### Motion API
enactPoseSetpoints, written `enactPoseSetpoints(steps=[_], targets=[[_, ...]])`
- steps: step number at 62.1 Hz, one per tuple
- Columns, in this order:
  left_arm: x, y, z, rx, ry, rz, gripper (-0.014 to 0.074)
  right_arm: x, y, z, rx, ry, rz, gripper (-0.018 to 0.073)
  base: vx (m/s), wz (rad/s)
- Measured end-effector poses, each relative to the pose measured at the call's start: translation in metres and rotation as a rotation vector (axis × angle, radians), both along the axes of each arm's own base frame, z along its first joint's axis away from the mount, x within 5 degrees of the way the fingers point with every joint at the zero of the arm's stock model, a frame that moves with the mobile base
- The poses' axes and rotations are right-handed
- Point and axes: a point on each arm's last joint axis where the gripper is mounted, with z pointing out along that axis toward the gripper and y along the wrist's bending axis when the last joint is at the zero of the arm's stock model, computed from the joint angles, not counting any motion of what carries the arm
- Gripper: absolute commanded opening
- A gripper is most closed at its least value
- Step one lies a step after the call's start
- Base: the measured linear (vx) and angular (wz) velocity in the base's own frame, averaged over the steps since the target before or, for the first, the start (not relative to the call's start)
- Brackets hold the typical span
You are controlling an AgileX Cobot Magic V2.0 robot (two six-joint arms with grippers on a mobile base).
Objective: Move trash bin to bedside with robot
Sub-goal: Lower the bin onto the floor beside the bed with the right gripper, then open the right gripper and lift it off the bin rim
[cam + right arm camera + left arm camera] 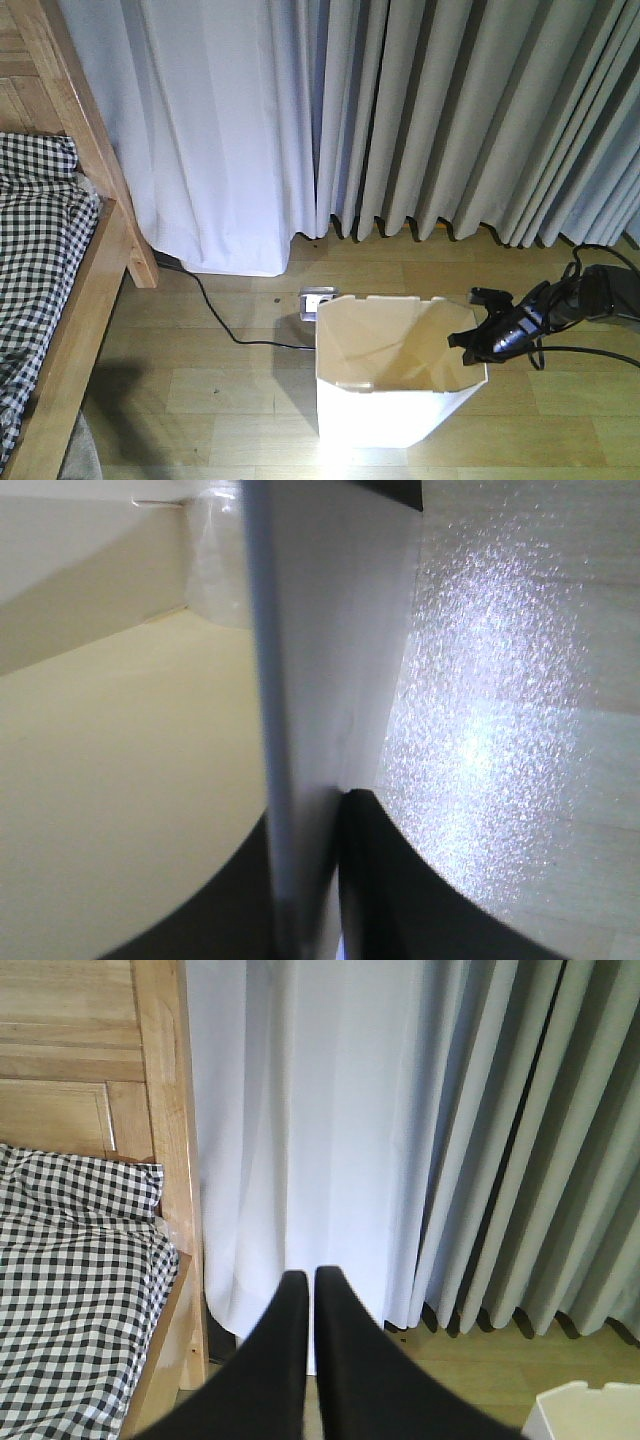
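Right pincer (pixel 478 338) sits at the right-hand rim of the trash bin (pixel 395 400), its black arm and trailing cable running off to the right over the wood floor (pixel 220 400). Its own wrist view shows the thin white wall edge-on, running straight up between the two dark fingers: one finger inside the bin, one outside, closed onto the wall with no gap visible. That grip makes sense for a light, thin-walled bin; pinching the rim lets the mobile base drag or steer it without lifting.

Left pincer (pixel 305 1278) holds nothing. Its fingers are together with only a slit between them, pointing toward the white curtain (pixel 300 1140). It looks parked, out of the way, its camera serving as a view toward the goal.

The bin stands upright on the floor, directly left of the right pincer and below-right of the left one, where only a rim corner shows in the left wrist view. A floor socket (pixel 316 301) and a black cord (pixel 215 310) lie just beyond the bin.

The bed (pixel 95 180), wooden frame with checked bedding (pixel 70 1280), is well to the left of the right pincer, across open floor. Judgement: bin grasped, transport to the bedside unfinished; the cord is a possible snag on a leftward path.
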Motion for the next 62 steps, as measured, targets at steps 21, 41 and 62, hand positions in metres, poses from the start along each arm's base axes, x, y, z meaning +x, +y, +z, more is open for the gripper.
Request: enactPoseSetpoints(steps=[21,41,62], targets=[[0.0,0.0,0.0,0.0,0.0,0.0,-0.0006,-0.0034,0.0005,-0.0044,0.0,0.009,0.003,0.0052,0.0,0.0],[0.0,0.0,0.0,0.0,0.0,0.0,-0.0006,-0.0036,0.001,-0.0043,0.006,0.012,0.0,0.0114,0.0,0.0],[0.0,0.0,0.0,0.0,0.0,0.0,-0.0006,-0.0026,0.0016,-0.0035,0.015,0.011,-0.016,0.0258,0.0,0.0]])
